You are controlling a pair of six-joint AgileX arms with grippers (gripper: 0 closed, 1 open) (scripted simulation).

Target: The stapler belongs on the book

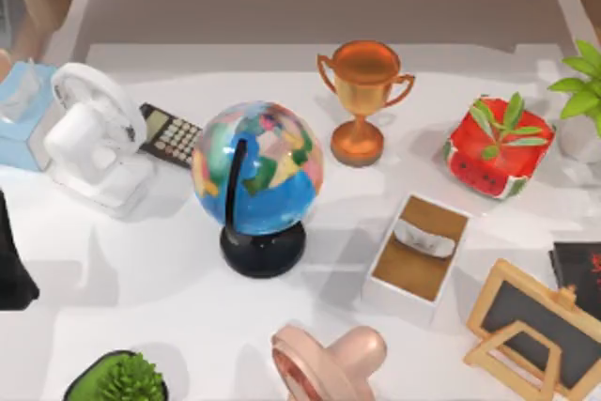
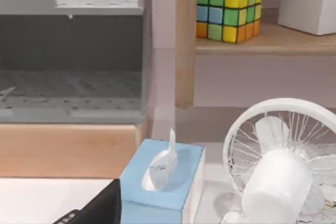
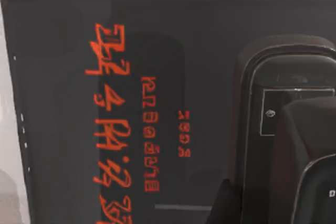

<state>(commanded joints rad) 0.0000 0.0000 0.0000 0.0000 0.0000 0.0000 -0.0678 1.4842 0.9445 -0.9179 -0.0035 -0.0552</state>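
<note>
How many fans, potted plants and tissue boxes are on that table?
Fans: 2, white fan, pink fan
Potted plants: 3, watermelon pot, right-edge plant, front plant
Tissue boxes: 2, blue box, wooden box
Total: 7

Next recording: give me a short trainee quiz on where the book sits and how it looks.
1. Fill in: the marks on the book's cover are ___.
2. What stands right beside the book in the top view? A) a kettle B) the blackboard easel C) a laptop
3. True or false: the book lies at the table's left edge.
Key: 1 red; 2 B; 3 false, it lies at the right edge.
</note>
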